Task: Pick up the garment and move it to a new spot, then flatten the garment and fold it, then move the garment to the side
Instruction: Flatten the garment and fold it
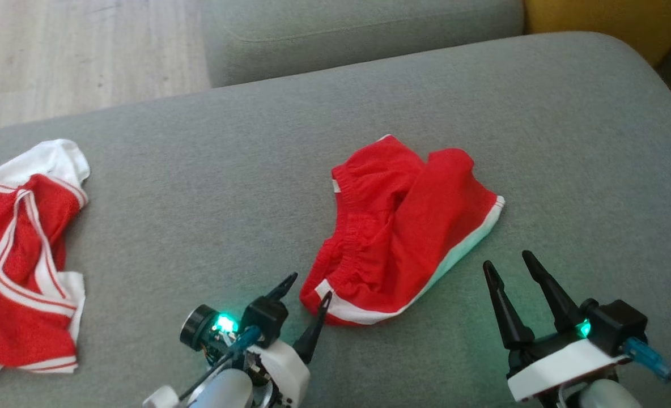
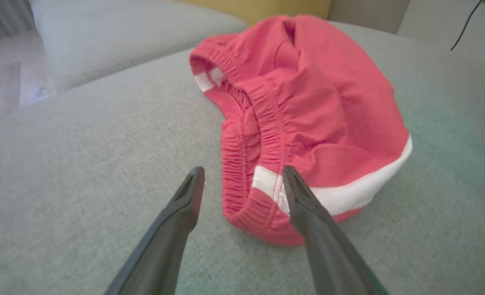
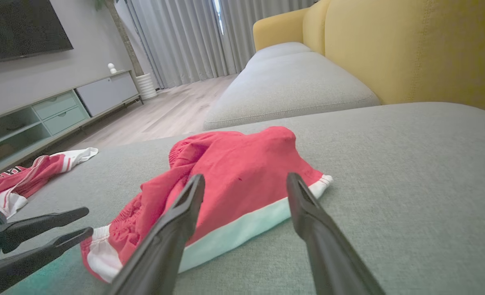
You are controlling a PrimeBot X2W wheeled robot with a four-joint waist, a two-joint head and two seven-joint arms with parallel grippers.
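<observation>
Spreading under both arms, the grey sofa cushion (image 1: 199,187) carries the crumpled red shorts (image 1: 403,226), lying between the two grippers. The left gripper (image 1: 311,285) stands with jaws apart just beside the waistband corner; the right gripper (image 1: 507,258), jaws likewise apart and empty, sits near the white hem.

Poised with both grippers spread wide and empty.
Holds the left gripper (image 1: 311,284) low by the near edge of the seat cushion (image 1: 199,187), fingers slanting up and to the right; holds the right gripper (image 1: 506,258) farther toward the right edge, fingers leaning slightly left, with a white wrist housing and green light behind each.
</observation>
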